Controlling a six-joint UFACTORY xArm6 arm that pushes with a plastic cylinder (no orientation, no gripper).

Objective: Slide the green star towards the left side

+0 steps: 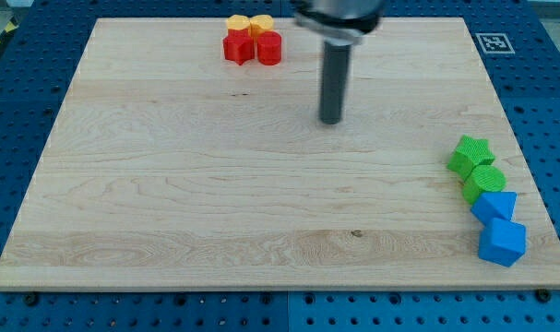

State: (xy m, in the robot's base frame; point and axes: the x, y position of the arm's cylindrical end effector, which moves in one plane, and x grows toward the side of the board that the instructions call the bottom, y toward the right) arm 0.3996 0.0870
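Camera view: my tip (330, 120), a bare rod holding nothing, stands on the wooden board (215, 203) right of centre toward the far side, well apart from every block. The green star (470, 153) sits at the right edge, touching a green round block (483, 181); below them lie a blue triangular block (494, 205) and a blue cube (502, 242). At the far edge cluster two red blocks (253, 47) and two yellow ones (248, 24)

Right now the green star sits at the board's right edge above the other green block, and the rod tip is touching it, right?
Not quite. The green star does sit at the right edge above the other green block, but my tip is not touching it: the camera view shows it well to the star's left, near the board's top middle.
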